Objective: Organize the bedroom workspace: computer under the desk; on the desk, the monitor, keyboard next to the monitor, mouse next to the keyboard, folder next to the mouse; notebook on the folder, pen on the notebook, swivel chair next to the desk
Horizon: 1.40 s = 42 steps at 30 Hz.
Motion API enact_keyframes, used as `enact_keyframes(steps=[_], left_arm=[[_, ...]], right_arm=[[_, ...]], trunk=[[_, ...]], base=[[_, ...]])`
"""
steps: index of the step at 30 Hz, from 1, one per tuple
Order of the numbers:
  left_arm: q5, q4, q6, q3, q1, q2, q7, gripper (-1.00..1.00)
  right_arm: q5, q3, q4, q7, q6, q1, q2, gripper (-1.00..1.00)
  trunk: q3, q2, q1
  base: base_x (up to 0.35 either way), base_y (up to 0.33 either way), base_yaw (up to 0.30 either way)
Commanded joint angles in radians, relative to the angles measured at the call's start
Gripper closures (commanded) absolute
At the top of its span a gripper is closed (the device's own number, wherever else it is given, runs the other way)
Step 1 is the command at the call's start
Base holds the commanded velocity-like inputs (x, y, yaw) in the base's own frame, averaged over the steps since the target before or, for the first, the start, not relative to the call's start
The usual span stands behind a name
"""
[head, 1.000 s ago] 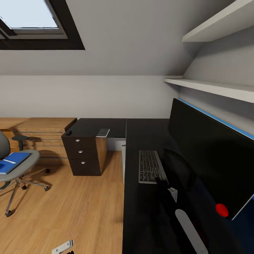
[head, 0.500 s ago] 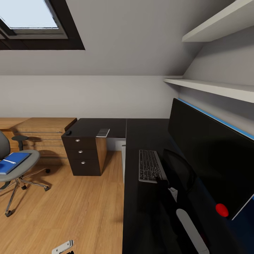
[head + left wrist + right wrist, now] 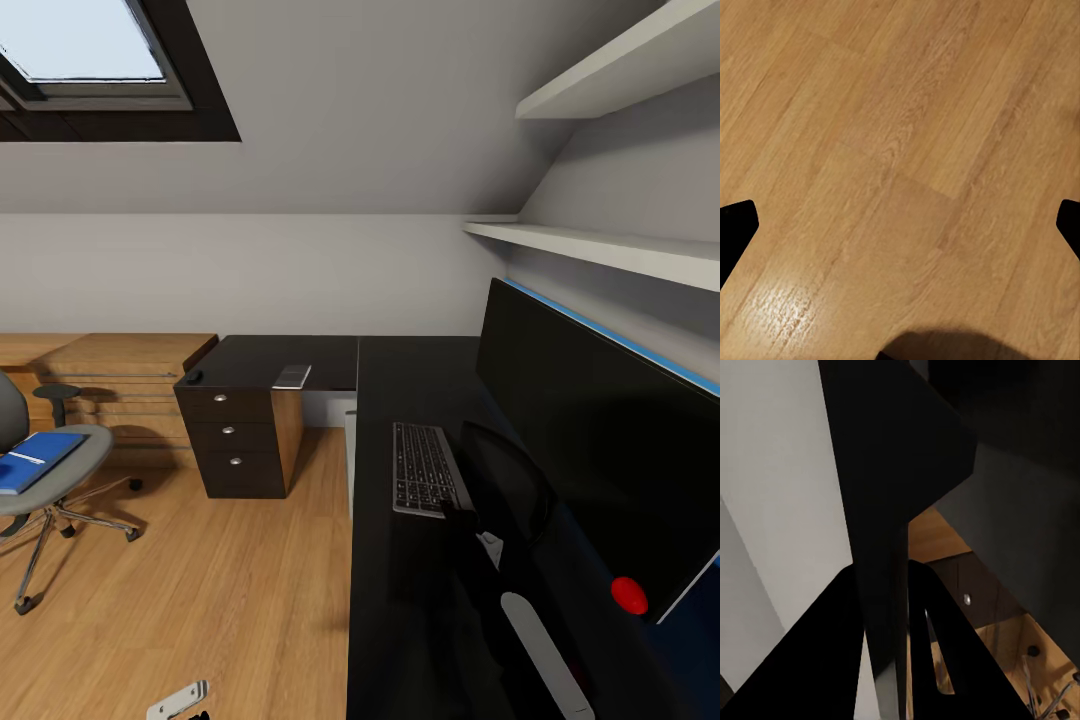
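From the head view, your long black desk [image 3: 400, 380] ran ahead, the monitor [image 3: 600, 440] standing on its surface with the keyboard [image 3: 425, 470] just beside it. The notebook [image 3: 292, 376] and mouse [image 3: 193, 377] lay at the far corner above the shut drawers [image 3: 229, 431], contents hidden. The folder [image 3: 35, 460], a pen [image 3: 27, 459] on it, sat on the swivel chair [image 3: 50, 470].

In the left wrist view, the left gripper [image 3: 900, 225] had its jaws wide apart, empty, over the wooden floor [image 3: 900, 112].

In the right wrist view, the right gripper [image 3: 889, 645] pinched the keyboard by its end; pulling would move the keyboard.
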Motion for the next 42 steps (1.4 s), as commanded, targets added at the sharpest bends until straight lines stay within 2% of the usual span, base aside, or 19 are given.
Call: enact_keyframes(steps=[1, 42], left_arm=[[0.010, -0.002, 0.004, 0.001, 0.000, -0.001, 0.002, -1.00], [0.010, -0.002, 0.003, 0.001, 0.000, -0.002, 0.003, -1.00]], right_arm=[[-0.019, 0.002, 0.000, -0.039, -0.007, 0.000, 0.000, 1.00], [-0.016, 0.004, 0.000, -0.038, -0.007, 0.000, -0.001, 1.00]], trunk=[[-0.001, -0.001, 0.000], [-0.001, -0.001, 0.000]], base=[[0.000, 0.000, 0.000], [0.020, -0.012, 0.000]])
